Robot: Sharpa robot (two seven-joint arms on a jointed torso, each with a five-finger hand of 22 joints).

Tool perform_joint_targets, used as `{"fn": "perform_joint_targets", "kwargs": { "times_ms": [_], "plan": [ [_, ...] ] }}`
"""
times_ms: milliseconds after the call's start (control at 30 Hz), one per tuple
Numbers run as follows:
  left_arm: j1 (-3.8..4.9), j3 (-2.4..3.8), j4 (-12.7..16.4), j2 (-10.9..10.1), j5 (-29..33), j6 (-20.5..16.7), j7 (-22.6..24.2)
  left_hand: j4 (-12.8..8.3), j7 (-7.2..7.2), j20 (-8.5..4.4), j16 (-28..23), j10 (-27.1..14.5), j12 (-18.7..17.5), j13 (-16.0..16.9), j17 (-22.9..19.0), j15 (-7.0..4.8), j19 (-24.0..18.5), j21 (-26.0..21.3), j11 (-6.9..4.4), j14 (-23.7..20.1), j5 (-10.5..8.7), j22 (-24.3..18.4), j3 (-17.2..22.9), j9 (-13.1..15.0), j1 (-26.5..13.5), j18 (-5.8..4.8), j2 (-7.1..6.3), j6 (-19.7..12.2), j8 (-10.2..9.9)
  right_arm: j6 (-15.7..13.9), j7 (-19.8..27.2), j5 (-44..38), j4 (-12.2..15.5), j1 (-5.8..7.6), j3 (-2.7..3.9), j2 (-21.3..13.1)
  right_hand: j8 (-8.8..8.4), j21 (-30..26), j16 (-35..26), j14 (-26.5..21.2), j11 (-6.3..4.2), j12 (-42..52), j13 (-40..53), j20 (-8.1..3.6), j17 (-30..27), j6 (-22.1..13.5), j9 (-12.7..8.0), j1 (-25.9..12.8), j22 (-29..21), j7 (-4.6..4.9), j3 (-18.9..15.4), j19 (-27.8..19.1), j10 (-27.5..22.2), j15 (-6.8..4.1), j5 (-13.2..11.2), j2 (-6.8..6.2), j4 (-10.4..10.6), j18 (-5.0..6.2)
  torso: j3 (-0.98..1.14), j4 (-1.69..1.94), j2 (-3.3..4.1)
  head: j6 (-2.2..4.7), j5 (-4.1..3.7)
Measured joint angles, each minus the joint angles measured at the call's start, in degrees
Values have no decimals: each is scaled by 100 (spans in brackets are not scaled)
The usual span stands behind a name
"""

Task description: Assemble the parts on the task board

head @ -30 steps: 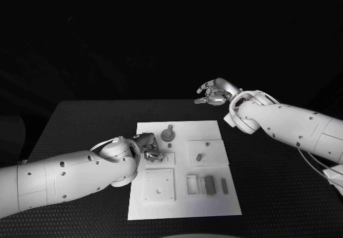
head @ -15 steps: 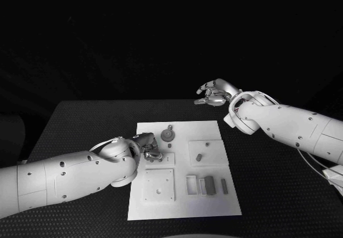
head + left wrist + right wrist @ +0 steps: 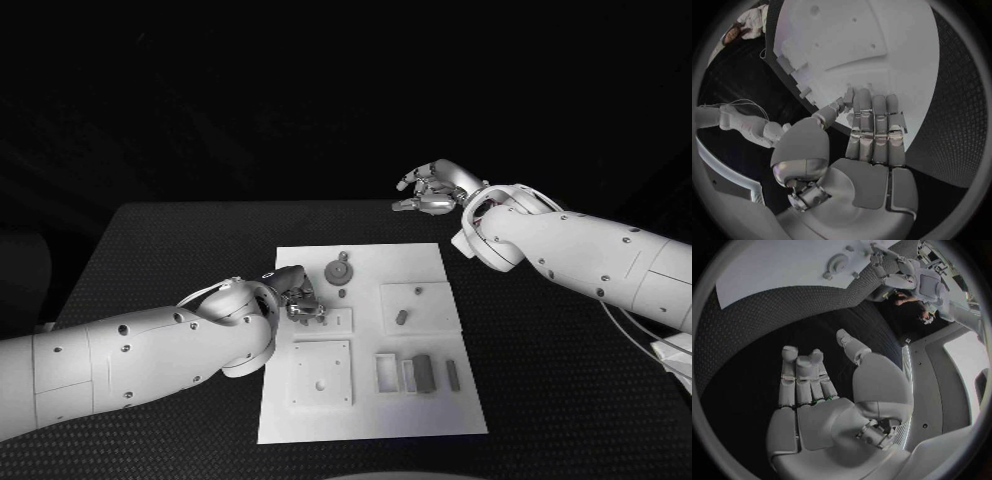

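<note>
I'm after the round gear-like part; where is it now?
In the head view the round part lies at the task board's far edge, just beyond the left robot hand.

I work in what looks like a robotics lab: a black textured table [image 3: 173, 250] in darkness, a white task board [image 3: 418, 420] holding small parts.

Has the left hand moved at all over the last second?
Barely. The left hand sits at the same spot on the task board, beside the round part.
</note>
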Motion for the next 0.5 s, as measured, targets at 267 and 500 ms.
{"fn": "perform_joint_targets", "kwargs": {
  "times_ms": [267, 500],
  "plan": [
    [-3, 10, -85, 54, 15, 5, -15, -1, 0, 1, 23, 2, 0, -1, -44, 0, 0, -22, 3, 0, 0, 4, 1, 0, 0, -36, 0, 0, 0, 2, -1, 0, -2, -1, 0, 5, 0, 0, 0, 0, 0, 0, 0, 0, 0, 8, -2, 0, 0, -7, 0, 0, 0, 0, 0, 0, 0, 0, 4, -1, -1, -4, 12],
    [-19, 22, -109, 68, 11, -6, -15, -15, 0, -19, 46, 3, 0, -1, -66, 0, 22, -19, 4, 0, -1, 2, 15, -6, 0, -42, 0, 1, 0, 4, -2, 0, -4, -1, 0, 5, 0, 0, 0, -14, 0, 0, -5, 1, -5, 9, -5, 0, 0, -8, 0, 0, 1, 14, 0, 0, 0, 0, 4, -3, -1, -8, 5]
  ]
}}
